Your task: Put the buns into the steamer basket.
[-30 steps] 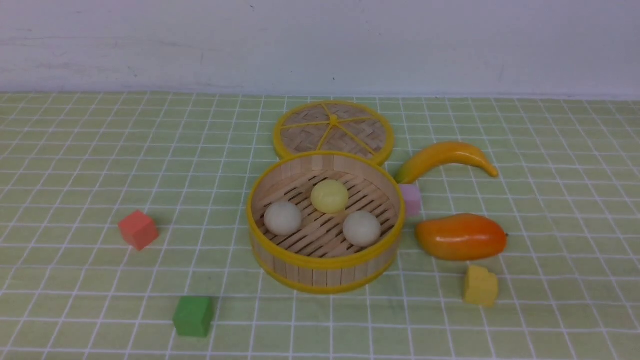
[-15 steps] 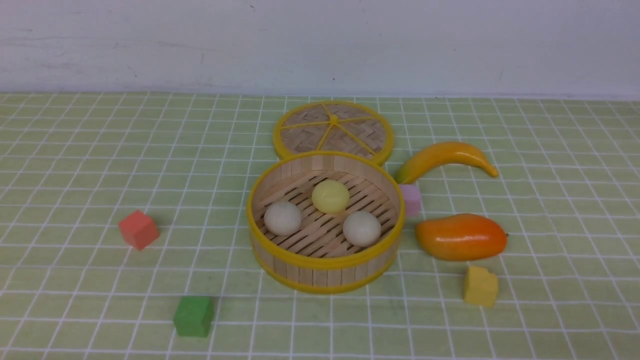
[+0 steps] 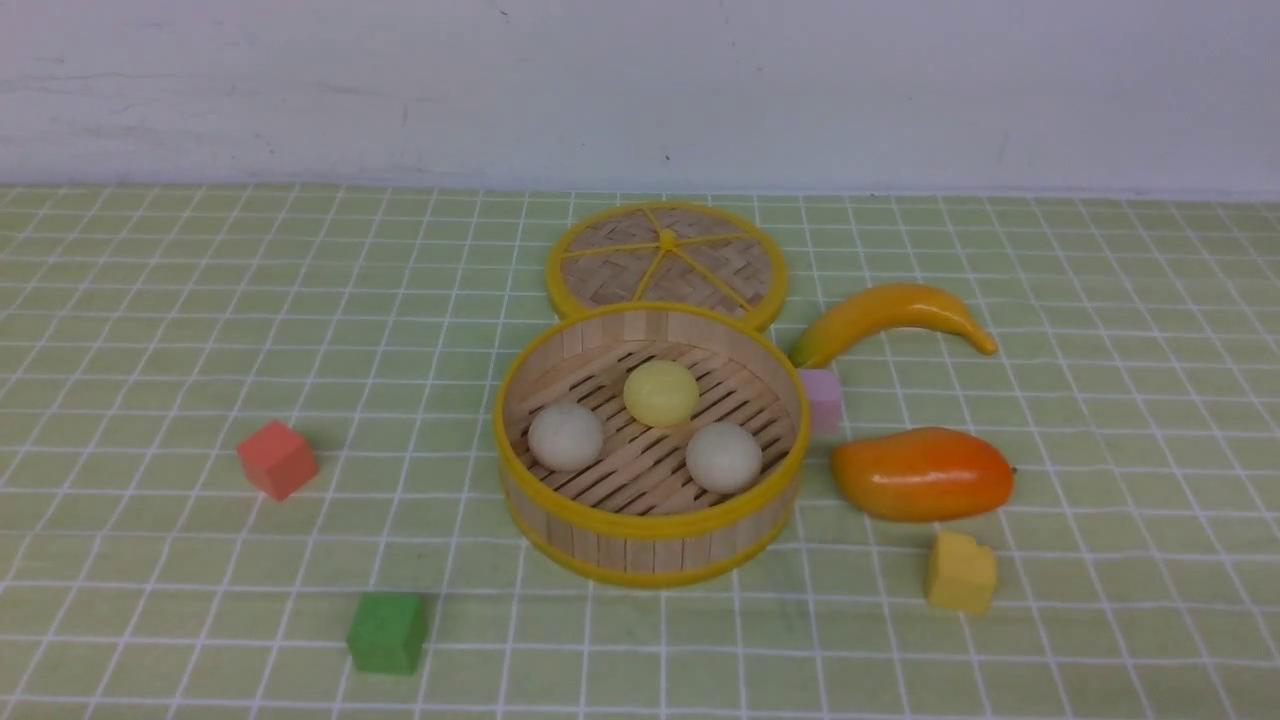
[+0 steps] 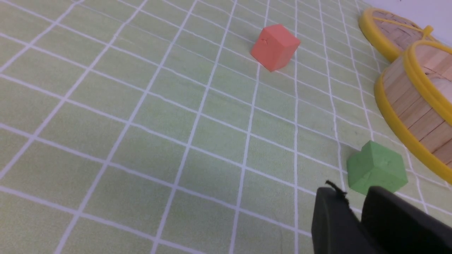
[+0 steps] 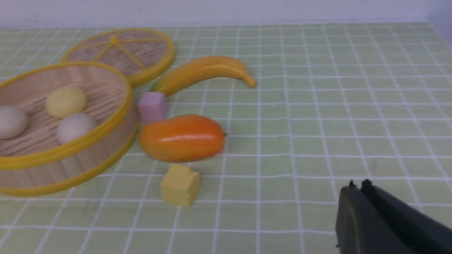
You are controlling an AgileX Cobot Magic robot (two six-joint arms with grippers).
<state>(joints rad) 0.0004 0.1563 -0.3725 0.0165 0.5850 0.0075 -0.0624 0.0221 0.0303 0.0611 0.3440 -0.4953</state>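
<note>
Your three smooth domed buns, one pale yellow (image 3: 661,393) and two off-white (image 3: 566,437) (image 3: 724,458), sit inside the round bamboo steamer basket (image 3: 652,545), mid-frame in the front view. Your black right gripper (image 5: 357,188) is clenched; you cannot tell whether your black left gripper (image 4: 348,194) is parted.

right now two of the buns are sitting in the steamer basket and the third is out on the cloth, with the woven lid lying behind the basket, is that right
Not quite: all three buns are inside the steamer basket, none on the cloth, as the front view shows. The woven lid does lie behind the basket.
</note>
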